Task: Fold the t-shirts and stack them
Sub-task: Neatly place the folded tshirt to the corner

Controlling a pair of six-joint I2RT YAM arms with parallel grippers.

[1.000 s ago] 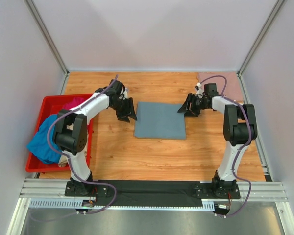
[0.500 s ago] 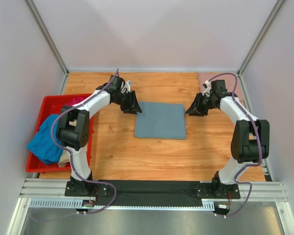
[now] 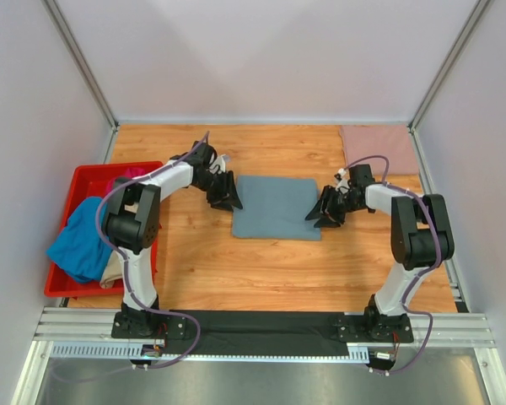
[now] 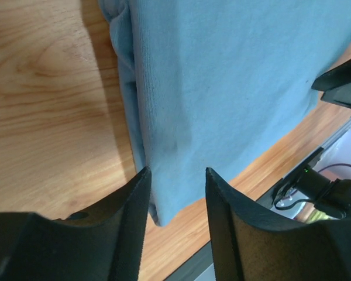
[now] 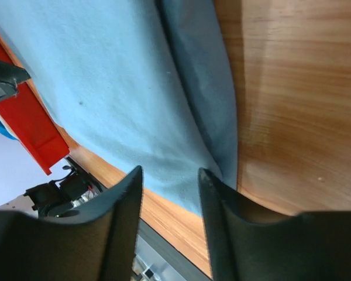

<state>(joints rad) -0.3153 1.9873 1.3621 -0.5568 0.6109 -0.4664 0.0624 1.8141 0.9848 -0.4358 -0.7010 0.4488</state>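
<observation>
The left gripper [image 3: 225, 193] stands partly open at the left edge of the grey-blue t-shirt [image 3: 276, 207], about midway along that edge. In the left wrist view its two black fingers [image 4: 128, 213] are apart, one over the bare wood and one over the cloth, with the layered folded edge running between them. They pinch nothing. Whether the tips touch the cloth cannot be told.

The right gripper [image 3: 324, 211] is at the opposite edge, near the shirt's near right corner. Its jaws are also apart. In the right wrist view its fingers [image 5: 120, 219] are both over the cloth, beside the rolled side fold, and flat cloth shows in the gap between them. No cloth is lifted or clamped.

The grey-blue t-shirt lies flat on the table [image 3: 202, 270], about midway between the two arms, folded into a neat rectangle. Its long axis runs left to right across the table, and its sides sit nearly square to the table edges. Collar and sleeves are tucked out of sight, so which end is the neck cannot be told.

A dusty-pink t-shirt [image 3: 378, 139] lies folded flat at the far right corner, well apart from the grey-blue one. At the left, a red bin [image 3: 83, 179] holds a bright blue t-shirt [image 3: 76, 240] that spills over its near left rim, with a magenta t-shirt [image 3: 128, 177] behind it
</observation>
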